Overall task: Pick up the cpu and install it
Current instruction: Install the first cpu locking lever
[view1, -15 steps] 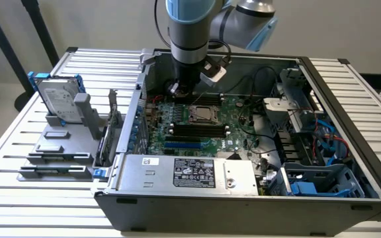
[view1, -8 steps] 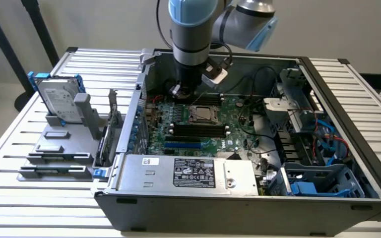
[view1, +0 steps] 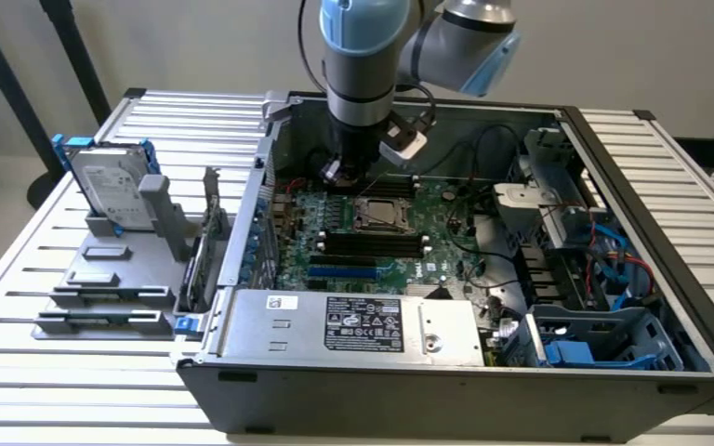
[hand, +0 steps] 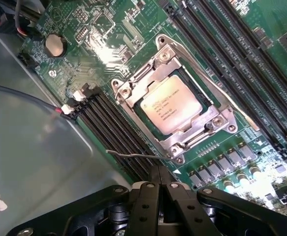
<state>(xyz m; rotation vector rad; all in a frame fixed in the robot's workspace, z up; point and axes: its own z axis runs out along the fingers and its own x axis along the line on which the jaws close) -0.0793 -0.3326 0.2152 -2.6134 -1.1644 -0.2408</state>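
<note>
Wrist view: hand (hand: 159,171) clenched on nothing, hovering just beside socket (hand: 217,123); cpu (hand: 170,104) seated flat inside it, mid motherboard (hand: 109,29); install seemingly finishing.

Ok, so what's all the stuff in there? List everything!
table: one, white slats, under everything
case: one, grey, on the table
motherboard: one, green, inside the case
socket: one, silver frame, on the motherboard
cpu: one, silver, in the socket
memory slots: several, black, beside the socket
coin battery: one, silver, on the motherboard
power supply: one, silver, case's near edge
stand: one, grey, exterior view's left of the case
hard drive: one, silver with blue bracket, on the stand
arm: one, grey and blue, reaching into the case
gripper: one, black, shut, empty, near the cpu
</note>
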